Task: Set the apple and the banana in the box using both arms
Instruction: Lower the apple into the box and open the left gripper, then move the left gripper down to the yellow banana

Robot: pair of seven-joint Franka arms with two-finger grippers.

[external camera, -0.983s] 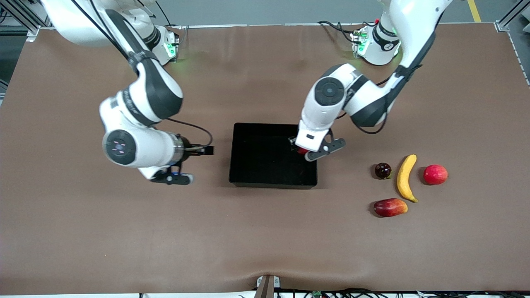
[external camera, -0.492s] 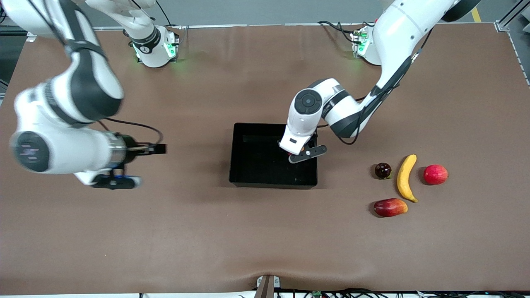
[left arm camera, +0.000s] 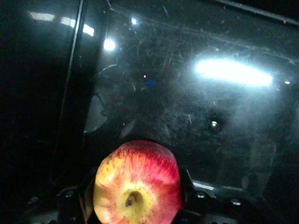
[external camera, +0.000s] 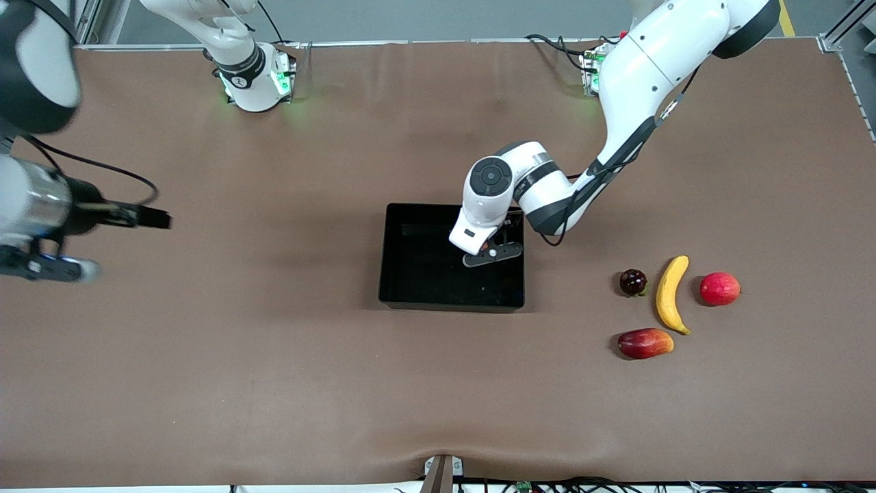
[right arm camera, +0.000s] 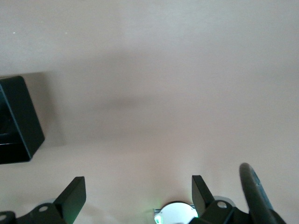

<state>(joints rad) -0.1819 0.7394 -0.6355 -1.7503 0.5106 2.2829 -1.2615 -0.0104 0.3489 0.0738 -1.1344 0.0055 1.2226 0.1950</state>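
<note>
My left gripper (external camera: 490,248) is shut on the apple (left arm camera: 138,184), red with yellow streaks and a dark stem dimple, and holds it low inside the black box (external camera: 452,302) over the scratched glossy floor (left arm camera: 196,107). In the front view the apple is almost wholly hidden by the left hand. The banana (external camera: 671,294) lies on the table toward the left arm's end. My right gripper (external camera: 44,268) is open and empty, raised over the table at the right arm's end. A corner of the box (right arm camera: 18,121) shows in the right wrist view.
Round the banana lie a dark round fruit (external camera: 633,282), a pinkish-red round fruit (external camera: 719,288) and an elongated red-yellow fruit (external camera: 645,343). The right arm's base (right arm camera: 175,214) shows between the right gripper's fingers.
The left gripper has carried the apple further into the box, toward the right arm's end. The right arm has swung away from the box to its end of the table.
</note>
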